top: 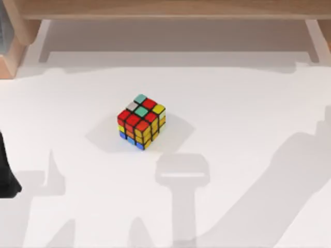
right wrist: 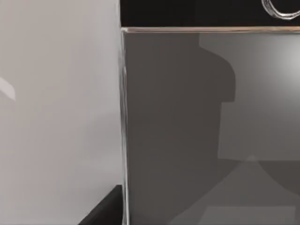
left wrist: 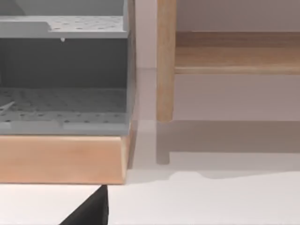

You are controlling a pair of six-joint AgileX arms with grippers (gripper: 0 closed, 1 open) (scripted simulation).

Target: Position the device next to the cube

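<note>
The device is very close under the camera on the right wrist. Its screen is dark grey and shiny, and it faces up at that camera. A thin silver rim runs down its long side. The long side runs straight away from the wrist camera. The end with the round button is the far end, so the device points away from the right arm. Pale grey shows beside the rim. I cannot tell if the device lies on the bench or hangs above it, and I cannot tell how far it is from the cube.

A dark bit of the right pincer pokes in right beside the rim. I cannot tell if this pincer is apart, together or clamped on the device.

The cube sits by itself near the middle of the white bench. One corner is turned toward the front edge. Its top is mostly red, with some teal, yellow and grey squares. Soft grey shadows lie on the bench in front of it.

The left arm waits at the left edge of the bench. Its wrist camera looks at a wooden frame and a grey shelf box. A dark bit of the left pincer shows there, and I cannot tell how it is set
</note>
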